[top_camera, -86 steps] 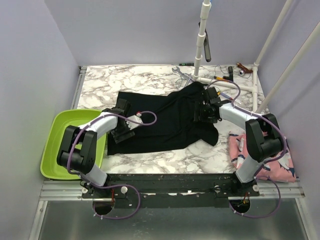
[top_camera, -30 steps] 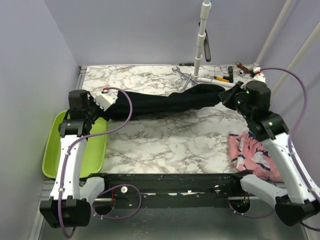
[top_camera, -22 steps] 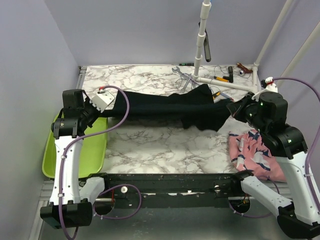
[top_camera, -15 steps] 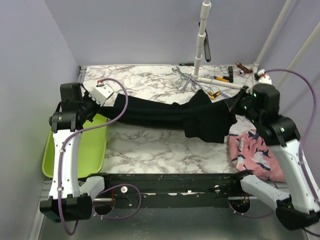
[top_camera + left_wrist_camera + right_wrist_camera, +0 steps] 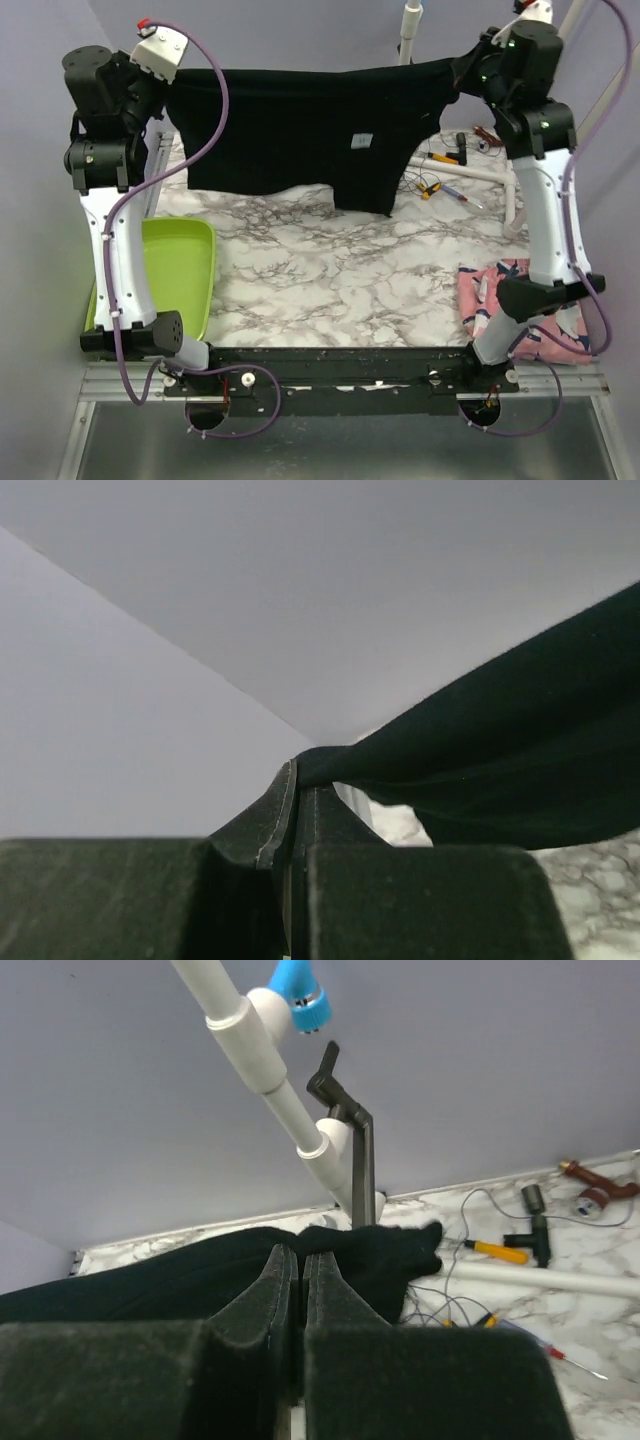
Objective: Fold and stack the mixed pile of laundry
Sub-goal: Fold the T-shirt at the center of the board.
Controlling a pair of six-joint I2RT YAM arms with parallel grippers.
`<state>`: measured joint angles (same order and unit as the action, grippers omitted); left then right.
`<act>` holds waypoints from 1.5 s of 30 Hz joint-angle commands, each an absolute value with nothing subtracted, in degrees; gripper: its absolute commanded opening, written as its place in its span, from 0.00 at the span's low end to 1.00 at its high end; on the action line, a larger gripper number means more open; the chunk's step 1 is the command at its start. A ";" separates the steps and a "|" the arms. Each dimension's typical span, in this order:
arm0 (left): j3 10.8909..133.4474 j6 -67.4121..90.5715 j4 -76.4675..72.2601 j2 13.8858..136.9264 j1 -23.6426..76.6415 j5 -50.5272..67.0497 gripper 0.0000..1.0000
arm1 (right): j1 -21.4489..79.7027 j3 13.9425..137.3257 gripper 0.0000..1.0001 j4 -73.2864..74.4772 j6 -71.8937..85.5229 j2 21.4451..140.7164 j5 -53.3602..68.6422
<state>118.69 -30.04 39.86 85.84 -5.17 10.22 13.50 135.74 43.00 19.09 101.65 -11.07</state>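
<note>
Surface: white-and-grey marbled table [image 5: 330, 275]; black rail along its near edge, where both arm bases are bolted.
Room: plain lavender walls on the left, the back and the right; white pipe frame [image 5: 478, 172] at the far right.
Loose tools: an orange-handled screwdriver [image 5: 492, 1251] and a few other small tools and wires lie on the far right of the table; exact count unclear.
Basin: 1, lime green [image 5: 180, 270], at the near-left edge of the table.
Garments in view: 2.
Black garment: 1 [image 5: 290, 120], held up in the air and stretched wide between the two raised arms, hanging as a sheet over the far half of the table. It has a small white tag [image 5: 362, 141], and a longer flap droops right of centre.
Pink garment: 1 [image 5: 520, 310], dark print, bunched at the near-right corner beside the right arm's base.
Left gripper [image 5: 297, 778]: jaws pressed together, pinching the upper left corner of the black garment.
Right gripper [image 5: 300, 1255]: jaws pressed together, pinching the upper right corner of the black garment.
</note>
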 commanded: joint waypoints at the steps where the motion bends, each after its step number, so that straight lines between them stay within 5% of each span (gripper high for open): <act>1: 117.28 -31.02 37.15 80.28 -5.36 10.10 0.00 | 13.05 128.75 0.01 39.29 15.75 89.41 -16.00; 8: 94.47 -38.60 36.65 68.21 -5.36 14.48 0.00 | 13.10 106.04 0.01 44.09 16.03 72.37 -18.71; 22: 51.65 -62.76 56.82 51.82 -4.18 19.79 0.00 | 13.06 70.39 0.01 62.58 28.67 54.35 4.03; 27: 47.47 -61.45 62.14 53.05 -4.28 16.04 0.00 | 13.10 57.97 0.01 65.76 30.61 50.88 16.27; 33: 45.21 -60.69 61.97 54.35 -4.13 16.49 0.00 | 13.09 52.14 0.01 60.27 32.09 51.34 15.64; 45: 52.05 -49.64 48.88 70.40 -2.90 13.72 0.00 | 13.04 46.44 0.01 32.62 32.46 67.14 -5.82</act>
<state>49.12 -54.30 56.01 64.90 -3.22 15.97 13.39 48.86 45.08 32.58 61.34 3.14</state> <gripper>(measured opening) 0.015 0.038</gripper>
